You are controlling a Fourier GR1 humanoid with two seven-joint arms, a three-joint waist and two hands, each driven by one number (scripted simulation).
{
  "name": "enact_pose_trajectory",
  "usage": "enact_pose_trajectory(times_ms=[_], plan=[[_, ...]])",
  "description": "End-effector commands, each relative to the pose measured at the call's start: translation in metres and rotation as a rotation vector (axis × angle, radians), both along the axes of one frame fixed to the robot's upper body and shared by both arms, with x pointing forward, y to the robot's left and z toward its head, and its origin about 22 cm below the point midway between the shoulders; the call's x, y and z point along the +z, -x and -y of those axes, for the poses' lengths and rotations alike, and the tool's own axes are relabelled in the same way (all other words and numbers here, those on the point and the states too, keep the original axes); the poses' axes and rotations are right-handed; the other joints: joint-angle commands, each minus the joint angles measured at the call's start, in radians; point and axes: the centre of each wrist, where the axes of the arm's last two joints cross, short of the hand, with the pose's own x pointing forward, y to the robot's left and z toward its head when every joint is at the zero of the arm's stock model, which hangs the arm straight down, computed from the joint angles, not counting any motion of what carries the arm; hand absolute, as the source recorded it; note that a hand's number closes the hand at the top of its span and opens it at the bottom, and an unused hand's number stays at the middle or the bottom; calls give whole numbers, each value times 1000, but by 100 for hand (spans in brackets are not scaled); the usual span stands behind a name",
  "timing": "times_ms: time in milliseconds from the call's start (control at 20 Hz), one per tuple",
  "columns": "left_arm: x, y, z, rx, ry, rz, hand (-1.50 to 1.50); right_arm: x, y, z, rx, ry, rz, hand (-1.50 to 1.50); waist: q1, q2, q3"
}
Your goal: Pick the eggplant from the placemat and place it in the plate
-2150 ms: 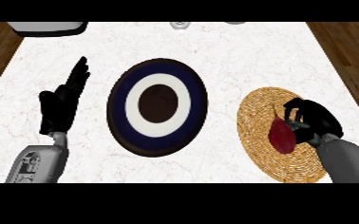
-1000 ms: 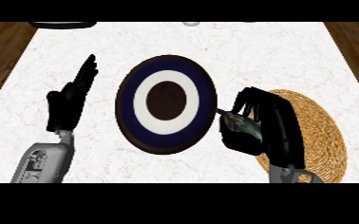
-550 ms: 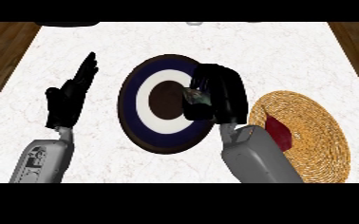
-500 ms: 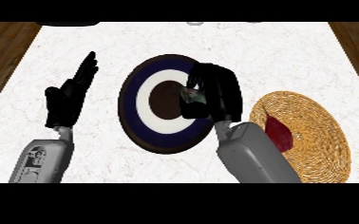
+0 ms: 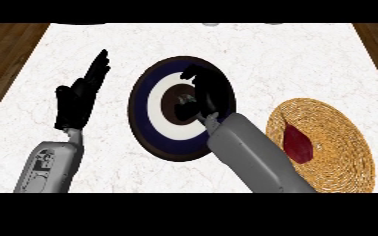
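The plate (image 5: 151,111) is round, with a dark navy outer band, a white ring and a dark brown centre, and it lies flat near the middle of the white marble tabletop (image 5: 221,45). The placemat (image 5: 336,142) is a round woven straw disc lying flat near the tabletop's right edge, well apart from the plate. A dark red, teardrop-shaped item (image 5: 297,144) lies on the placemat's left half, its narrow end pointing toward the far edge.
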Motion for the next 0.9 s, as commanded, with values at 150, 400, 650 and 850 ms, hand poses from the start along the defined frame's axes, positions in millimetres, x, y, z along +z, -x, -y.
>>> enact_pose_trajectory(times_ms=[150,400,650,850], plan=[[3,-6,15,4,-5,3,0,-25,-15,-8,-19,-89,-33,-150,12,3,0],[-4,-2,8,-8,11,5,0,-4,-10,-11,-38,-376,91,-150,21,6,1],[-4,0,-10,22,1,-16,0,-8,-2,8,-183,-562,191,-150,-25,-7,1],[-13,8,-17,45,-5,-17,0,-29,5,57,-303,-612,223,-150,-50,-11,1]])
